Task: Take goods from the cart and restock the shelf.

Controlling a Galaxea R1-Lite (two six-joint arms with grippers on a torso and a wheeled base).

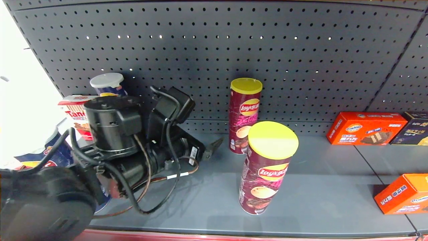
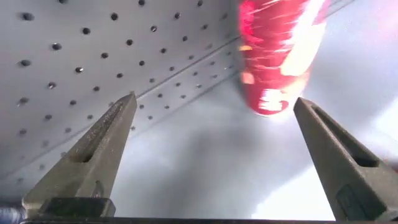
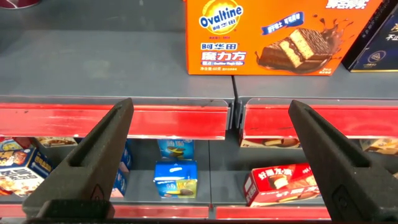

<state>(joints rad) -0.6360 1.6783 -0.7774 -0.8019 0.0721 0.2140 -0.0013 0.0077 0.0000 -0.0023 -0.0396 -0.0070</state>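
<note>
Left gripper wide open, empty, low on shelf just beside rear chip can; front can upright nearer edge. Right gripper open, empty. Probably best: back straight out, avoid clipping either can.

Just ahead of the left gripper, the red chip can was blurred and cut off by the picture's edge, while beyond the right gripper the orange box was likewise cut short by an edge.
</note>
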